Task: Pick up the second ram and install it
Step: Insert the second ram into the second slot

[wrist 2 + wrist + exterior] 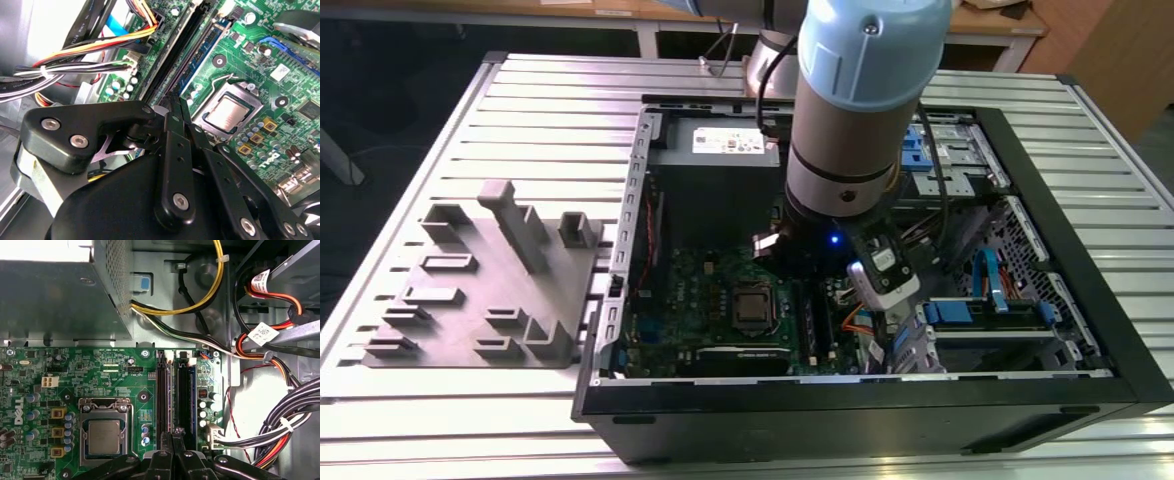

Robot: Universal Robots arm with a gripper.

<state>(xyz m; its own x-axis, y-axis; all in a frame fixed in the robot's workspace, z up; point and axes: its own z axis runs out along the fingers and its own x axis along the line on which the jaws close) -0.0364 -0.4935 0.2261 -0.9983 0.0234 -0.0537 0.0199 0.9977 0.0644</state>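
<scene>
Circuit board (125,385), green and crowded with small parts, lies flat in the open black computer case (1067,250). A square silver processor (104,435) sits on it in a metal frame. Beside this run two long, narrow black slots, side by side.

The memory stick (183,390), thin, dark and flat, seems to stand on edge in the slot nearer the processor, though seen edge-on it is hard to tell from the slot itself. In the second wrist view it shows as a slim dark line (200,50). Its long axis follows the slots, pointing from the gripper toward the perforated grey metal box (55,295).

The gripper (176,432), of matte black linked bars with silver screws, is pinched to a thin slit over the near end of the stick, apparently clamping its top edge. Glossy bundled cables (290,430) curve just beside it.

In the exterior view, the pale blue arm (854,120) reaches down into the case, and a grey plastic rack (480,290) rests on the ribbed metal table (547,110).
</scene>
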